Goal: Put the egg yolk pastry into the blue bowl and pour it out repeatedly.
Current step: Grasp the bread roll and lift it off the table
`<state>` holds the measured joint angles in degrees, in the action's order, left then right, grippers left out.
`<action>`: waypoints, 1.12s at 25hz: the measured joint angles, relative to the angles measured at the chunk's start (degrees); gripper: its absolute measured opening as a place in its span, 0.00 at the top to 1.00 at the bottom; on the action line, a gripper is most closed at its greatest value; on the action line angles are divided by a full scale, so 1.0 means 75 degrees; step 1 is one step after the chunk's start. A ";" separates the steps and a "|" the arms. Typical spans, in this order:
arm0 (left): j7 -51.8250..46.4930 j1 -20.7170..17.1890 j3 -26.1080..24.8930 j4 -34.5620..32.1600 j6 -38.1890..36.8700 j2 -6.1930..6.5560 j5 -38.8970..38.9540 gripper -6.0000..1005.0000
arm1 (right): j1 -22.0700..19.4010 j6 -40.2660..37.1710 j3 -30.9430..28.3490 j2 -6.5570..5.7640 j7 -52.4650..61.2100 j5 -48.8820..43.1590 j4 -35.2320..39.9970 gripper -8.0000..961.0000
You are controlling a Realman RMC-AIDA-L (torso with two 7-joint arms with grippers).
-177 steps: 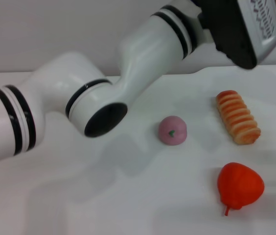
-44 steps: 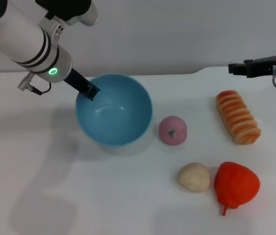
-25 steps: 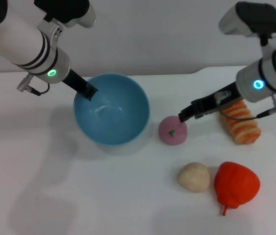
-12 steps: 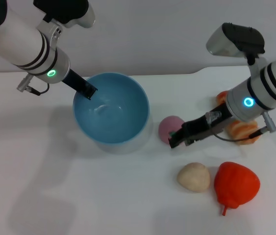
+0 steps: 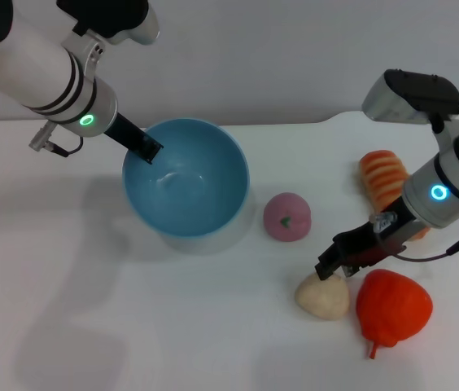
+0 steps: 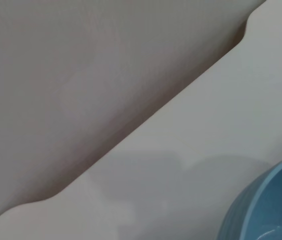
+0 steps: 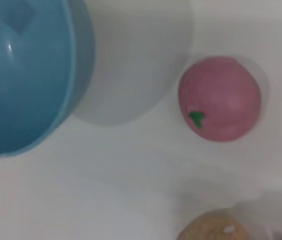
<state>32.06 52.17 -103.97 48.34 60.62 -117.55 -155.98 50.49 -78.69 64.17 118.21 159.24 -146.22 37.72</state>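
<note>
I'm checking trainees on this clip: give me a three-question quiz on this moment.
1. True or false: the egg yolk pastry lies inside the blue bowl.
2. Which item sits between the blue bowl and the striped bread? A) red pepper-shaped toy B) pink bun C) a spoon
3. Fill in: the left gripper is at the bowl's ____.

Key
1. False: it lies on the table, with the right gripper just above it.
2. B
3. rim
</note>
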 joint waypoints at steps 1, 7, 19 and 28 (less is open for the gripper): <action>0.0001 0.0005 0.0000 -0.0001 -0.0010 -0.0004 -0.0001 0.99 | -0.0016 0.0043 -0.0003 0.0001 0.0000 -0.0001 -0.0013 0.55; 0.0003 0.0008 0.0008 -0.0001 -0.0032 -0.0018 -0.0005 0.99 | -0.0099 0.0618 0.0034 0.0046 -0.0102 0.0340 -0.0295 0.55; 0.0008 -0.0021 0.0029 -0.0005 -0.0090 -0.0030 -0.0004 0.99 | -0.0061 0.0746 0.0068 0.0035 -0.0500 0.1089 -0.1045 0.56; 0.0020 -0.0010 0.0151 -0.0118 -0.0190 -0.0015 -0.0003 0.99 | -0.0111 0.0484 0.0027 -0.0021 -0.0009 0.0838 -0.1071 0.58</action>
<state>32.21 52.09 -102.84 47.46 59.19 -117.66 -156.01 49.66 -75.06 64.38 118.05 159.17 -139.94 29.69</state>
